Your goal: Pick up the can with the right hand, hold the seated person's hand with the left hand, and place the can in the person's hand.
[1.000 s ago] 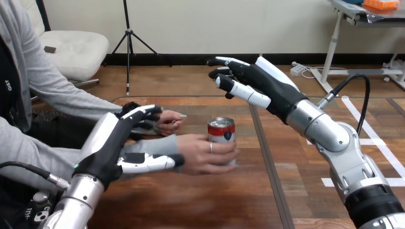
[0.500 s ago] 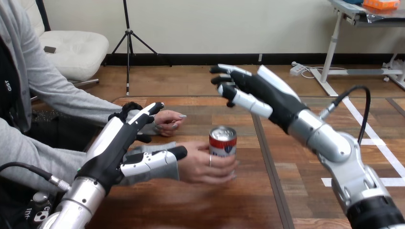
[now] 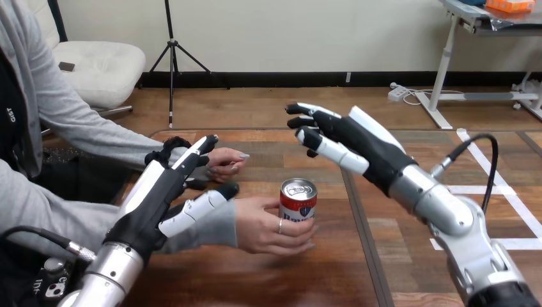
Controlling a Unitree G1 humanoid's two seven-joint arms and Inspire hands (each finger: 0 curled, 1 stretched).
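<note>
A red, white and blue can (image 3: 299, 199) is held upright just above the wooden table (image 3: 268, 281), and the person's hand (image 3: 271, 225) is wrapped round it from the left. My left hand (image 3: 167, 198) hovers over that hand's grey sleeve, fingers straight, thumb lifted clear of the wrist. My right hand (image 3: 342, 136) floats open above and to the right of the can, apart from it. The person's other hand (image 3: 225, 162) rests on the table behind my left hand.
A dark seam (image 3: 361, 224) runs down the table just right of the can. The table's right half (image 3: 415, 256) lies under my right forearm (image 3: 441, 211). The person sits at the left side, both sleeves reaching across the table's left part.
My left hand has let go of the person's wrist and straightened its fingers. My right hand has drifted right and lower. The person's hand has lowered the can a little toward me.
</note>
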